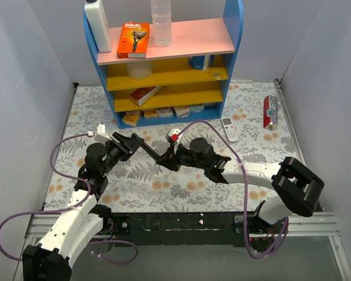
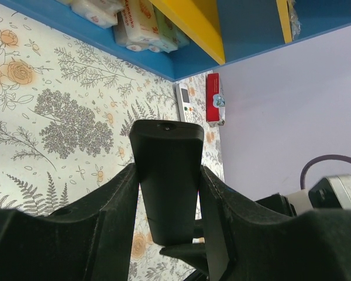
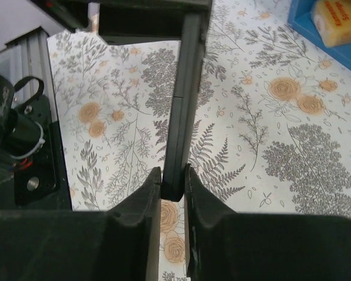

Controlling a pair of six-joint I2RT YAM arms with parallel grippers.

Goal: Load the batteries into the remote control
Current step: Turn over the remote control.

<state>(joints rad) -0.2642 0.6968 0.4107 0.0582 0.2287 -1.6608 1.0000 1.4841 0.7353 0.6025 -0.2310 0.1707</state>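
The black remote [image 1: 147, 150] is held between the 2 arms, over the middle of the flowered cloth [image 1: 251, 149] that covers the table. The left gripper [image 1: 131, 142] grips 1 end of it and the right gripper [image 1: 168, 159] grips the other end, so the remote makes a bridge from one to the other.

In the left wrist view, the left gripper [image 2: 168, 172] is clamped on the 2 long sides of the remote [image 2: 167, 152]. Its rounded end points out past the fingers [image 2: 126, 199], toward the far right part of the table. In the right wrist view, the remote [image 3: 184, 88] shows only its thin edge. The right gripper [image 3: 172, 172] is pinched tightly on its near end, with both fingers [image 3: 149, 193] touching it.

A white remote [image 1: 229, 129] lies flat on the cloth, just in front of the right foot of the shelf [image 1: 237, 35] and well apart from both grippers. A red package [image 1: 270, 111] stands near the right wall, beside the white remote. On top of the shelf there are 1 white bottle [image 1: 97, 24], 1 orange razor box [image 1: 133, 40] and 1 clear bottle [image 1: 161, 23]. The lowest level holds a row of small boxes [image 1: 164, 112].
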